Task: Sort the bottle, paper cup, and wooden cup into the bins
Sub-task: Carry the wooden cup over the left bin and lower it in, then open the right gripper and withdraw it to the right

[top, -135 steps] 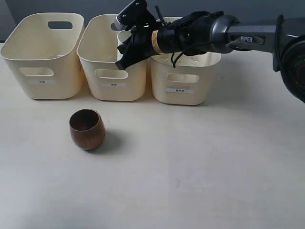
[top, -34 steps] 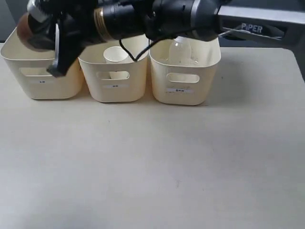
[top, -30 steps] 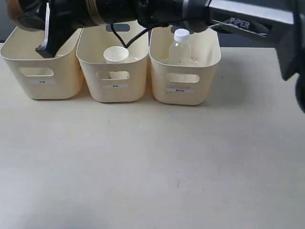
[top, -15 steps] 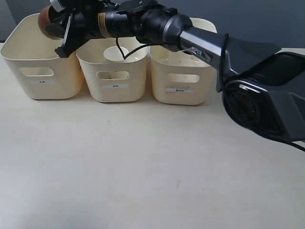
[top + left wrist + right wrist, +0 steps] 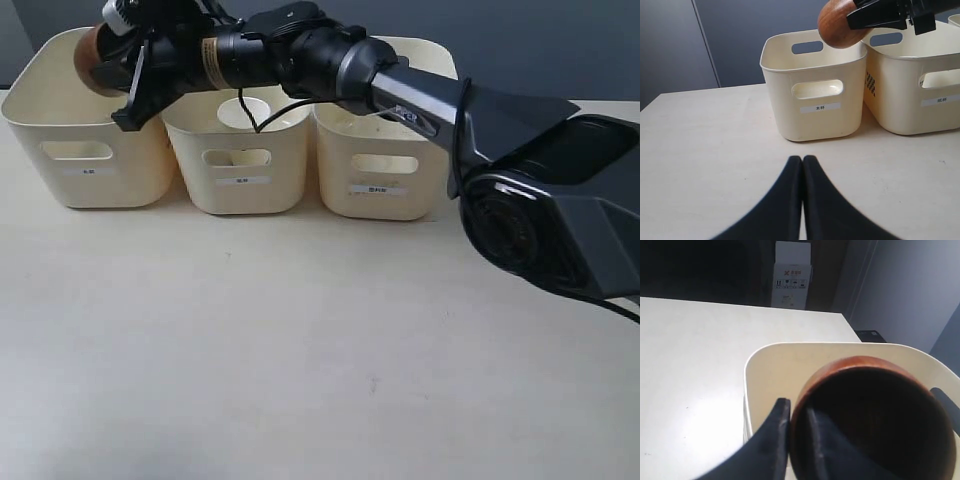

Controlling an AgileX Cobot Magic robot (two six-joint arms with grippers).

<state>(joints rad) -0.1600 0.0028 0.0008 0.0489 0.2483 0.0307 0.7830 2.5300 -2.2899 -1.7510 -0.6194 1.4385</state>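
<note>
My right gripper [image 5: 120, 92] is shut on the rim of the wooden cup [image 5: 94, 47], one finger inside and one outside. It holds the cup tilted above the left bin [image 5: 85, 150]. The right wrist view looks into the wooden cup's [image 5: 875, 410] dark inside, with the right gripper [image 5: 797, 409] on its wall and the bin's rim [image 5: 770, 351] below. In the left wrist view the wooden cup [image 5: 837, 25] hangs over the left bin [image 5: 812, 95]. The paper cup [image 5: 240, 108] stands in the middle bin [image 5: 240, 160]. The bottle is hidden behind the arm. My left gripper [image 5: 802, 160] is shut and empty, low over the table.
The right bin [image 5: 385, 165] stands beside the middle one, with my right arm [image 5: 400, 90] stretched across above both. The arm's bulky base joint [image 5: 545, 230] fills the right side. A cardboard box [image 5: 792, 275] stands beyond the table's far edge.
The wooden cup has left the table, where it stood earlier. My right gripper, earlier over the middle bin, now holds the cup over the left bin and has dipped slightly in the last half second.
</note>
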